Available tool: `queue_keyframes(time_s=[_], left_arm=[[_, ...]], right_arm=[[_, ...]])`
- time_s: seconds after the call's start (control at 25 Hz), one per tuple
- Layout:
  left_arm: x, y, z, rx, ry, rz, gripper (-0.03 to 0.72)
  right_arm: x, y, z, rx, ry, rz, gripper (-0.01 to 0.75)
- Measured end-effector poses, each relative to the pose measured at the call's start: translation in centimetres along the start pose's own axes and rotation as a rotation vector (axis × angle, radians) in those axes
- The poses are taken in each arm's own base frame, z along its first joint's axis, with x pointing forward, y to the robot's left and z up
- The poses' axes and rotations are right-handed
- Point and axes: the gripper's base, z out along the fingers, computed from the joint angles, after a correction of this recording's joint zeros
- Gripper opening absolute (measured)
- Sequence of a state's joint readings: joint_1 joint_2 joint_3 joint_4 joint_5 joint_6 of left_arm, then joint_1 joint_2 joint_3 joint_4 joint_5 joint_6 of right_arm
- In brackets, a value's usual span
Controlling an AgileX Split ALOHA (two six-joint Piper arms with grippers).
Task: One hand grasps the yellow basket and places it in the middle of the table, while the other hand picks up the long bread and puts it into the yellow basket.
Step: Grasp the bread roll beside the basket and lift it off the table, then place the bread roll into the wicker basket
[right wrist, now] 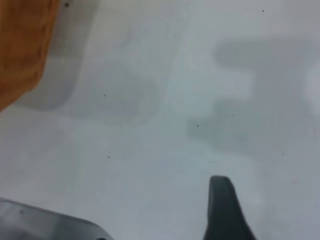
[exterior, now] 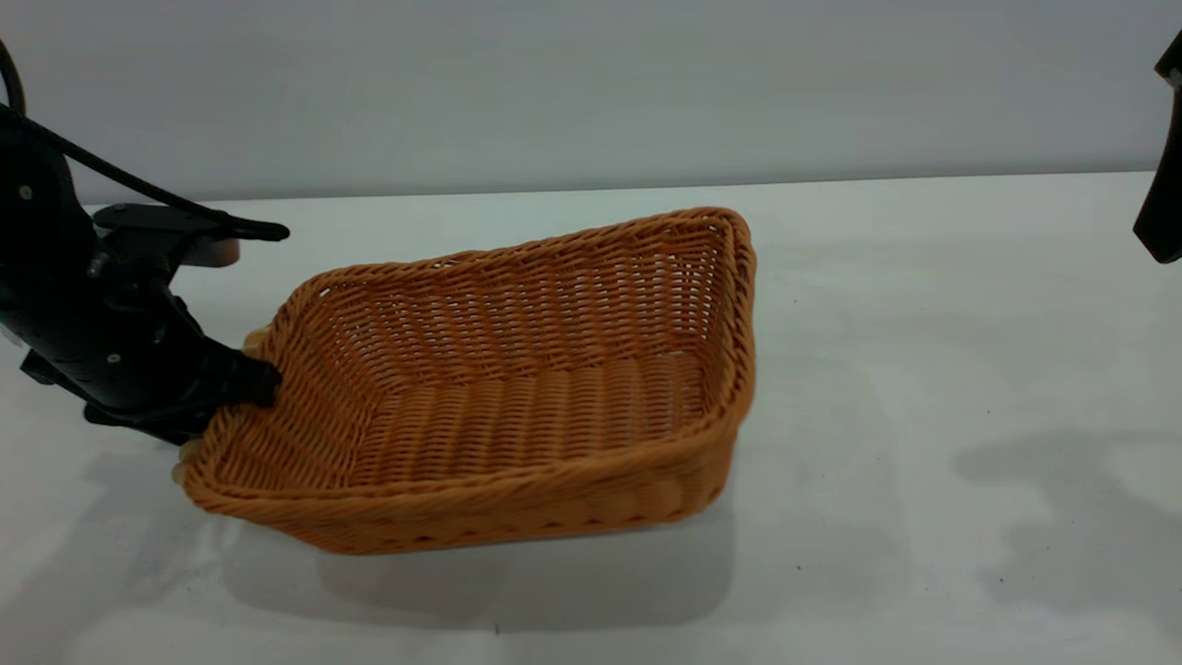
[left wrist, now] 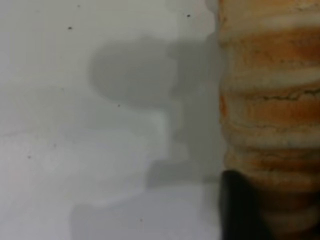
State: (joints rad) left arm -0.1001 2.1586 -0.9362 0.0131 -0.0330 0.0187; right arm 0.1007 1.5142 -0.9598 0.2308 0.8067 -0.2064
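- Right now the yellow basket (exterior: pixel 517 388) sits on the white bench (exterior: pixel 923 369), its right end tipped up off the surface and its left end resting down.
- At the basket's left short rim is the left gripper (exterior: pixel 242 380): a black fingertip touches the braided edge from outside, and pale rounded bits of something show just behind and below that rim.
- From the left wrist camera, the long bread (left wrist: pixel 272 115) fills the view beside a dark finger (left wrist: pixel 240 207); the finger lies against the loaf, so the gripper looks clamped on the bread, though only one finger shows.
- Most of the bread is hidden behind the basket wall and the black arm in the outside view, so I cannot say exactly how it lies against the basket.
- Well away from the basket's right end, the right gripper (exterior: pixel 1162 199) hangs above the bench, cut off by the frame edge; only one dark fingertip (right wrist: pixel 226 210) shows in its own camera, so I cannot tell whether it is spread or pressed together.
- The basket is woven wicker, orange-tan, rectangular, with flared sides, a thick braided rim and a ribbed floor.
- The bread is banded in orange-brown and cream stripes, with a crusty, cracked look.
- The bench is smooth with a few tiny dark specks and soft grey shadows under the basket and arms; a corner of the basket (right wrist: pixel 22 47) edges into the right wrist view.
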Motion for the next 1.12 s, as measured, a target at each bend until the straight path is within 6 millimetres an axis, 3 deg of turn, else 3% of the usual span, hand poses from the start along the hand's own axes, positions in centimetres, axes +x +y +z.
queue_keyframes(time_s=[0.16, 0.2, 0.4, 0.56, 1.12], left_arm=[[0.0, -0.1, 0.0, 0.001, -0.004, 0.009, 0.087], [-0.1, -0.1, 0.0, 0.001, -0.005, 0.010, 0.064], [-0.1, -0.1, -0.2, 0.001, -0.005, 0.010, 0.063], [-0.6, 0.0, -1.6, -0.001, -0.008, 0.005, 0.063], [-3.1, -0.3, -11.2, -0.009, -0.146, 0.043, 0.061]], right_arm=[[0.0, 0.0, 0.0, 0.000, 0.000, 0.000, 0.509], [0.0, 0.0, 0.0, 0.000, 0.000, 0.000, 0.509], [0.0, 0.0, 0.0, 0.000, 0.000, 0.000, 0.509], [0.0, 0.0, 0.0, -0.001, 0.000, 0.001, 0.509], [0.0, 0.0, 0.0, 0.000, -0.004, 0.002, 0.509]])
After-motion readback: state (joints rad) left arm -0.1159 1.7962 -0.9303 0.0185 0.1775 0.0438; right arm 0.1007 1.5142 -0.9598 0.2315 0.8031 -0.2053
